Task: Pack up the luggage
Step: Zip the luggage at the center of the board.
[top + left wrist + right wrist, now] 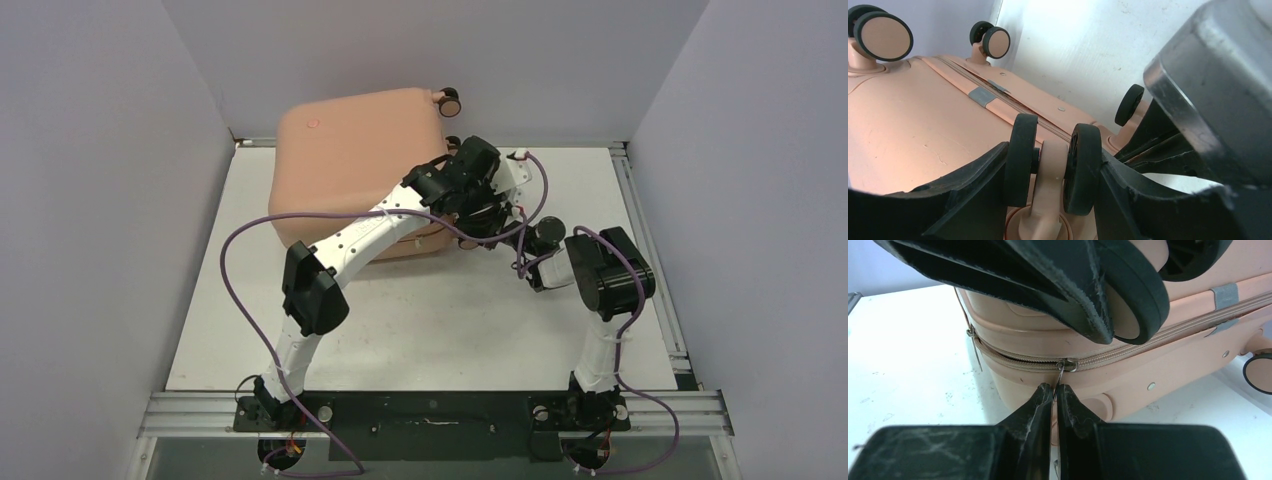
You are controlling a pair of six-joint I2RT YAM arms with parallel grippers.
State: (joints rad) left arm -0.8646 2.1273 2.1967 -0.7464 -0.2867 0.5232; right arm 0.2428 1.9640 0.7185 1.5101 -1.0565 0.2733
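The right gripper [1054,389] has its two black fingers pressed together with no gap. The thin metal zipper pull [1060,375] goes down between the tips and is pinched there. Its lower end is hidden inside the fingers. The pull hangs from a slider [1068,365] on the beige zipper [1158,342] that runs around the side of the luggage [1128,375]. I cannot tell whether the teeth are joined on both sides of the slider. A second slider with its own thin pull [973,346] hangs free at the rounded corner further left.

The top of this wrist view is filled by a black finger [1013,275] of the left gripper [1054,152] and a black-tyred wheel, which hide the upper shell. In the left wrist view the left gripper is about half open, and its fingers [973,190] touch the outer faces of a twin-wheel caster [1020,160], clamping it. The base of this caster is cut off by the bottom edge. Three more casters [885,35] show on the peach-pink shell, one of them partly behind the right finger.

From above, the luggage [350,150] lies flat and closed on the far left part of the white table [450,320], near the back wall, with the red logo [312,124] facing up and the wheels on its right side. Both wrists crowd at that right side among purple cables [240,250], so the fingertips cannot be made out there.
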